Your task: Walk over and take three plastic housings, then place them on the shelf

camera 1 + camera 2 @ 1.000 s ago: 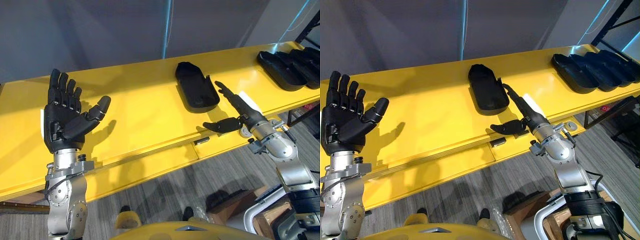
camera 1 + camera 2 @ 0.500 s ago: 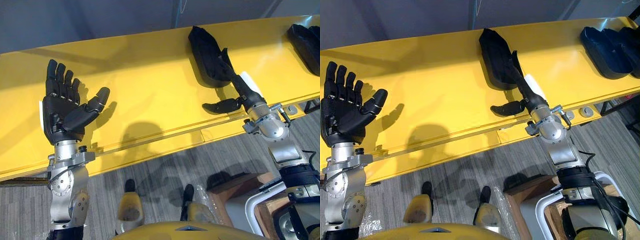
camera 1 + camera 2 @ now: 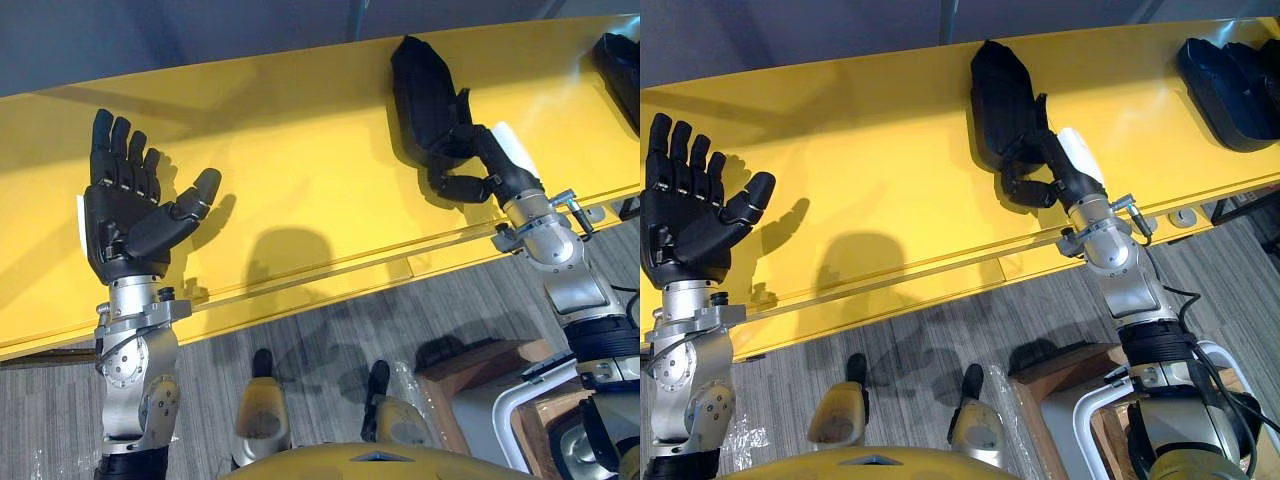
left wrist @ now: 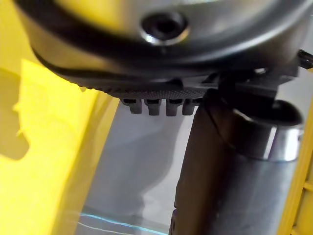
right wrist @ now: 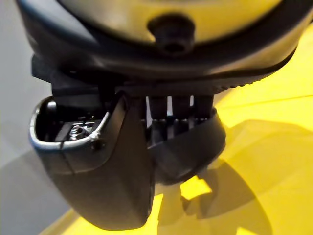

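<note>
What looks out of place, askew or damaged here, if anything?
Nothing stands out. One black plastic housing lies on the yellow table, the right hand curled round its near end; more housings sit at the far right. The left hand is open.

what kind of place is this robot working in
Probably a factory or workshop station: a long yellow workbench, a black plastic housing gripped by the right robot hand, more housings lying further along it, and grey floor below.
</note>
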You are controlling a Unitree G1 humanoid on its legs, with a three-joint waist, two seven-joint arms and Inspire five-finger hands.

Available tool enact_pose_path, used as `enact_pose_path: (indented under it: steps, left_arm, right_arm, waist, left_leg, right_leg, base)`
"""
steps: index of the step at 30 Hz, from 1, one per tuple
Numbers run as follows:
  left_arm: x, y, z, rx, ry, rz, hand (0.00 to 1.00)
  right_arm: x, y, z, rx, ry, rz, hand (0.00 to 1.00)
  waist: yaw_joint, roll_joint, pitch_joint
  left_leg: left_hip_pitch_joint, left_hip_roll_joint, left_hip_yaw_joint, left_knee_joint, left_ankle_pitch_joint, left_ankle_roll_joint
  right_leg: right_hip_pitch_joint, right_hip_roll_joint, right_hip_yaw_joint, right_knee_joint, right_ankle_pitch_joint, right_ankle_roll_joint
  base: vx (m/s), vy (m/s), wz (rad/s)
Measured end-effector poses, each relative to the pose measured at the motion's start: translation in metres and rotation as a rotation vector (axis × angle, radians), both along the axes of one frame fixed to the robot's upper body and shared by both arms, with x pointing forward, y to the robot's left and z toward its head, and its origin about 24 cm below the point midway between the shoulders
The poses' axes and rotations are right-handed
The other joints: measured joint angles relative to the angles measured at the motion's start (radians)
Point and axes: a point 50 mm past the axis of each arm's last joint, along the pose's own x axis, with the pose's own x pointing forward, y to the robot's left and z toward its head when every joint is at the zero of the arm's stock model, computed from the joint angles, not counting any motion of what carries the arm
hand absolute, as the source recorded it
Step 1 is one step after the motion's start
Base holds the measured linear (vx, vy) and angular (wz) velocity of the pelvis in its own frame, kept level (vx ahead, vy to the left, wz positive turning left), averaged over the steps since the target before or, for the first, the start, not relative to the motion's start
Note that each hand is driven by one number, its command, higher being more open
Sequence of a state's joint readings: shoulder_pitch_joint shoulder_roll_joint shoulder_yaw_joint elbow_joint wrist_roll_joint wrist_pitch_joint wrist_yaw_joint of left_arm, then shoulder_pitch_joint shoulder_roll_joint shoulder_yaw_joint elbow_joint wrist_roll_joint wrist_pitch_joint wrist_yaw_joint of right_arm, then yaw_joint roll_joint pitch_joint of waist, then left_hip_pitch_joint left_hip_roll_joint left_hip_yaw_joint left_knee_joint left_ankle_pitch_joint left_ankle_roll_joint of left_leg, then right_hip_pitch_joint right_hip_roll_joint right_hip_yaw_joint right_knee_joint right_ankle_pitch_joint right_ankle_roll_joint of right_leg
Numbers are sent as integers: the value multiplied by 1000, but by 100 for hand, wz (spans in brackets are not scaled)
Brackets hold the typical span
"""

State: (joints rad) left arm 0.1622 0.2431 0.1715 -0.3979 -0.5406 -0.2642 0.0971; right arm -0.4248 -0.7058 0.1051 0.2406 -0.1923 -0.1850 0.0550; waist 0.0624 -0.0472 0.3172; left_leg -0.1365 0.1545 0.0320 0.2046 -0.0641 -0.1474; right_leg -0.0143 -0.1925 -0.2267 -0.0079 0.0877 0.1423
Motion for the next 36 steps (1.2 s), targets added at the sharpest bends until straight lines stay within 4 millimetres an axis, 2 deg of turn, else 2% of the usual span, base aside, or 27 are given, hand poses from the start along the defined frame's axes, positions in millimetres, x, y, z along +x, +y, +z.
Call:
enact_pose_path:
  steps: [4,11,17,24,29,36]
  left_arm:
    - [0,0,0,5,2,-5,100]
    - [-2,1,-2,21,12,-13,100]
    - [-6,3,-7,43,42,-22,100]
    - [-3,4,-9,74,60,-50,100]
    - [0,3,-19,84,109,-83,100]
    - [-1,5,-20,68,102,-81,100]
  right_arm:
    - [-2,2,-8,-22,27,8,0]
    - [-3,0,-8,-95,28,-2,0]
    - [-8,-9,0,-318,-39,-14,0]
    - [-16,-4,0,-606,-218,43,0]
    - [-20,4,-6,-630,-249,120,0]
    - [-23,10,-12,-611,-274,169,0]
  waist:
    - [12,0,0]
    - [14,-1,0]
    - [23,-10,-2]
    - [41,-30,-14]
    - [52,-40,-27]
    - [68,-40,-33]
  left_leg:
    - [5,0,-3,0,0,0]
    - [10,-1,-8,-1,4,0]
    - [21,-1,-9,-23,14,-2]
    - [29,-2,-17,-60,38,-5]
    - [41,-5,-31,-90,54,-7]
    - [40,-7,-39,-104,65,-7]
  right_leg:
    - [7,0,-7,7,-4,-5]
    - [16,0,-14,8,-6,-8]
    - [18,0,-16,7,-5,-7]
    - [20,1,-28,2,-5,-6]
    - [35,2,-45,-10,-4,-5]
    - [35,2,-55,-10,-3,-4]
  base:
    - [-19,2,5]
    - [-23,0,2]
    - [0,0,0]
    - [-3,-11,4]
    - [-2,-12,10]
    - [-10,-2,4]
